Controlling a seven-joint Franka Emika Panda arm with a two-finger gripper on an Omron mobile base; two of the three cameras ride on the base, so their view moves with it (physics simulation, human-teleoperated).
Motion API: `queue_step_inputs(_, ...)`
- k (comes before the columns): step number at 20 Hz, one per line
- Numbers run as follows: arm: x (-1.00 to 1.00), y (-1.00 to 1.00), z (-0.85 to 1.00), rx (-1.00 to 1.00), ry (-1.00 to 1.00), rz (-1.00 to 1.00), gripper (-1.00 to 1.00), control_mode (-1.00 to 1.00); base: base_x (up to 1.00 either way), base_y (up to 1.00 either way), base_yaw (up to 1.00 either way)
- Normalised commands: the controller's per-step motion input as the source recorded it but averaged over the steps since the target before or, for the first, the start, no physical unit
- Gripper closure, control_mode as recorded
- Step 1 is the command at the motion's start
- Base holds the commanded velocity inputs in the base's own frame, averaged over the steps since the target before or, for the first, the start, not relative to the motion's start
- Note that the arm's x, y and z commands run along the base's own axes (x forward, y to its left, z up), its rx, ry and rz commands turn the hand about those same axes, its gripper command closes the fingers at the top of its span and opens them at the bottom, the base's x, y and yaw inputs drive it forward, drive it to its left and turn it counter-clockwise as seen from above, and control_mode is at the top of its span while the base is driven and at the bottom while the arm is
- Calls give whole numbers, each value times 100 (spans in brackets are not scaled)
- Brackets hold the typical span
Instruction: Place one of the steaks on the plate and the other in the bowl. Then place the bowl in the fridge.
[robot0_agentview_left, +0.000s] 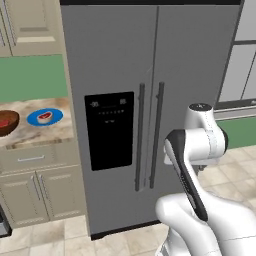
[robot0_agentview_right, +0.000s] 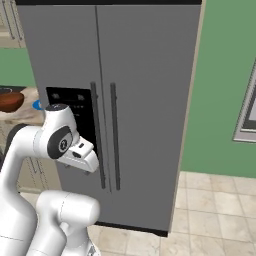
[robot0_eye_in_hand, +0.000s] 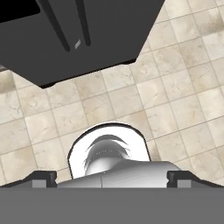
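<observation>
The tall grey two-door fridge (robot0_agentview_left: 150, 115) with its black dispenser panel (robot0_agentview_left: 110, 129) and two long dark vertical handles (robot0_agentview_left: 149, 135) stands shut straight ahead of the base, and the white arm is folded in front of it with the hand pointing down at the floor. In the hand view the two-finger gripper (robot0_eye_in_hand: 112, 177) shows its dark tips far apart at about 8 and 4 o'clock, spread wide with nothing between them. At about 9 o'clock in the left base view, on the marbled beige countertop (robot0_agentview_left: 47, 134) beside the fridge, the round dark brown wooden bowl (robot0_agentview_left: 7, 122) holds something red, most likely the all-red steak (robot0_agentview_left: 4, 121), and just beside it the flat bright blue plate (robot0_agentview_left: 45, 117) carries the red steak with the pale fat rim (robot0_agentview_left: 45, 116). Judging from that, both steaks look placed and the fridge step is what remains. The door has to come open first: I would raise the hand, turn the open jaws square to one handle, close around its middle and pull along the door's arc, keeping the base far enough back for the swing. The floor is pale beige stone tile (robot0_eye_in_hand: 175, 105); the walls are green (robot0_agentview_right: 220, 75), with cream panelled cabinets (robot0_agentview_left: 35, 195) under the counter and above it.
</observation>
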Motion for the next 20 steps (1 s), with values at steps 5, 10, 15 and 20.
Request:
queue_step_inputs(5, 0, 0, 0, 0, 0, 0, -100, 100, 7, 24, 0)
queue_step_inputs(10, 0, 0, 0, 0, 0, 0, -100, 100, 1, 1, 0)
queue_step_inputs(15, 0, 0, 0, 0, 0, 0, -100, 100, 6, 0, 0)
queue_step_inputs(20, 32, -15, 0, 0, -10, 12, -100, -100, 4, 0, 0)
